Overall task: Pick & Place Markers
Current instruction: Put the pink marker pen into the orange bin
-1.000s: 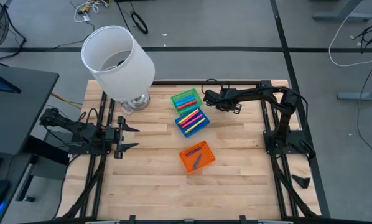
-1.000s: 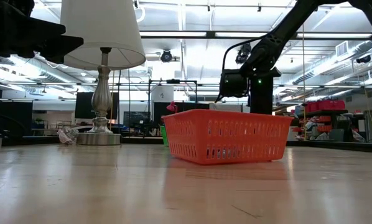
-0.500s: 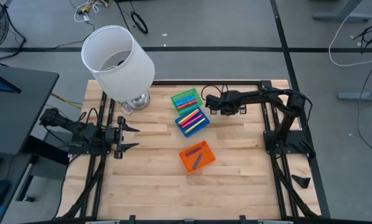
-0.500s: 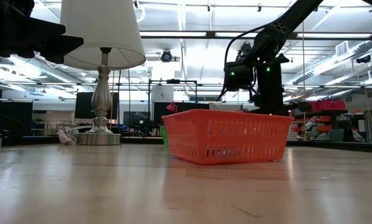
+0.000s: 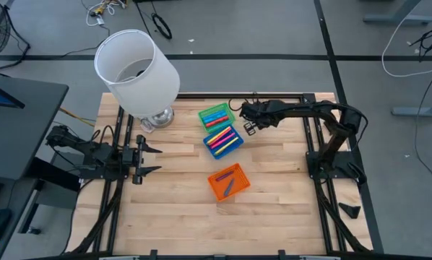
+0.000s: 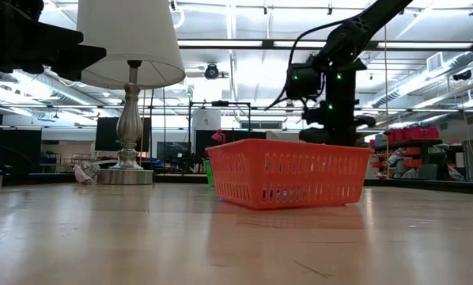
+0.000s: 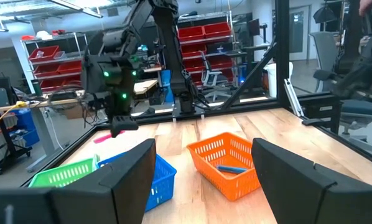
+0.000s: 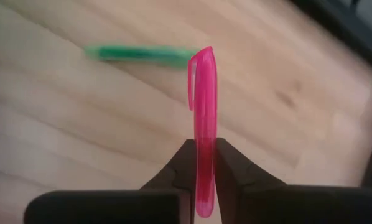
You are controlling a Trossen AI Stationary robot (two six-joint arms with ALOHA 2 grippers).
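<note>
My right gripper (image 5: 246,127) hangs over the far part of the table, just right of the green tray (image 5: 216,115) and the blue tray (image 5: 234,144), shut on a pink marker (image 8: 203,99). Below it a green marker (image 8: 142,55) lies flat on the wood. Several markers of mixed colours (image 5: 220,137) lie in the blue tray, and a few dark ones (image 5: 229,182) in the orange tray (image 5: 217,189) nearer the front. My left gripper (image 7: 201,180) waits open at the table's left edge. My right gripper pinches the pink marker between its two fingers near one end (image 8: 204,163). The fingers slant down from the table's right side and the marker runs across them. Its clipped cap end (image 8: 199,62) sticks out beside the fingertips, clear of the table.
A table lamp with a white shade (image 5: 136,68) stands at the far left corner. The three trays fill the table's middle. In the low view the orange tray (image 6: 288,170) stands in front of the right arm (image 6: 331,87). Bare wood lies along the near edge.
My right gripper has risen from the table beside the trays, and its wrist has rolled markedly.
</note>
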